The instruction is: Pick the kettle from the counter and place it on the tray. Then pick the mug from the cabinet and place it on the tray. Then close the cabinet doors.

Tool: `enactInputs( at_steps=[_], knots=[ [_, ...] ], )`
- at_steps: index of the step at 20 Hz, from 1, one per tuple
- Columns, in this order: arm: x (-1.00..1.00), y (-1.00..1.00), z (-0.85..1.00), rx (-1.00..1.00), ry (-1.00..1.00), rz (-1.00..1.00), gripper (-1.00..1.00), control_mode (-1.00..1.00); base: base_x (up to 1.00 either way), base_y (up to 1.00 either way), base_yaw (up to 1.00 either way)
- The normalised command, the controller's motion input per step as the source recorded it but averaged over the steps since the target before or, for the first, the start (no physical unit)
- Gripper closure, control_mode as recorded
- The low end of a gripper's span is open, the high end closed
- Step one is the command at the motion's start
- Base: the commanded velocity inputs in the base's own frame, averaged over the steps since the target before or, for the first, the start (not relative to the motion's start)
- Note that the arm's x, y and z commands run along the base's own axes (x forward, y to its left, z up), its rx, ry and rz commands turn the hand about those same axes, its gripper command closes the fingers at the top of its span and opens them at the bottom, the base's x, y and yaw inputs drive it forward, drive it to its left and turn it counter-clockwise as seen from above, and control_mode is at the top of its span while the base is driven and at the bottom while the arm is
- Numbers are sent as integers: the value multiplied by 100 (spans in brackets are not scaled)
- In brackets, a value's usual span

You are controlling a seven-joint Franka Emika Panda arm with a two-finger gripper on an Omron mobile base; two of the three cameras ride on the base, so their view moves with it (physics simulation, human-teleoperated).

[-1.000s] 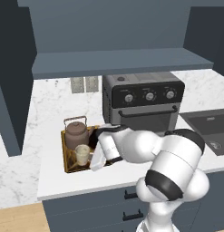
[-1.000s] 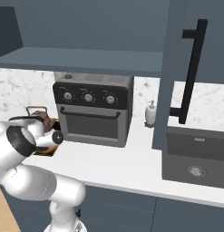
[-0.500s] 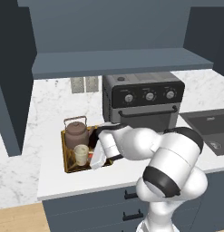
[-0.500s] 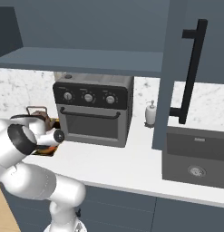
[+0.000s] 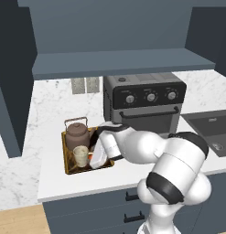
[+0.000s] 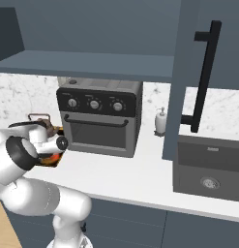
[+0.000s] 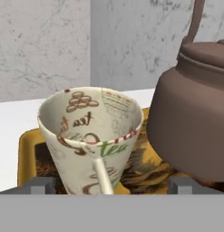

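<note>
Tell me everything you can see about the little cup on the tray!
The mug is small and cream, like glazed ceramic, wide at the rim and narrowing downward. Brown doodles and writing cover it inside and out, with red and green marks near the rim. A thin handle points toward the hand camera. It stands upright and empty on the tray, close beside the kettle. The open gripper reaches to either side of it, not gripping.

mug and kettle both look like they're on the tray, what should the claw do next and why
Probably back the claw straight away from the mug and lift. The mug stands upright on the tray beside the kettle, and the fingertips sit wide on either side of it, so it looks released. Pulling clear without knocking it frees the arm for the cabinet doors, which stand open.
</note>
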Motion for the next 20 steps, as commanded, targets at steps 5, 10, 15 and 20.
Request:
enactInputs(
  at_steps=[5, 10, 15, 20],
  knots=[
    [0, 0, 50, 0, 0, 0, -100, -100, 0, 0, 0],
    [-23, -3, 64, 0, 0, 0, -100, -100, 0, 0, 0],
    [-50, -6, 70, -4, 14, -11, -100, -100, 0, 0, 0],
    [-24, 0, 11, -7, 23, -34, -100, -100, 0, 0, 0]
  ],
)
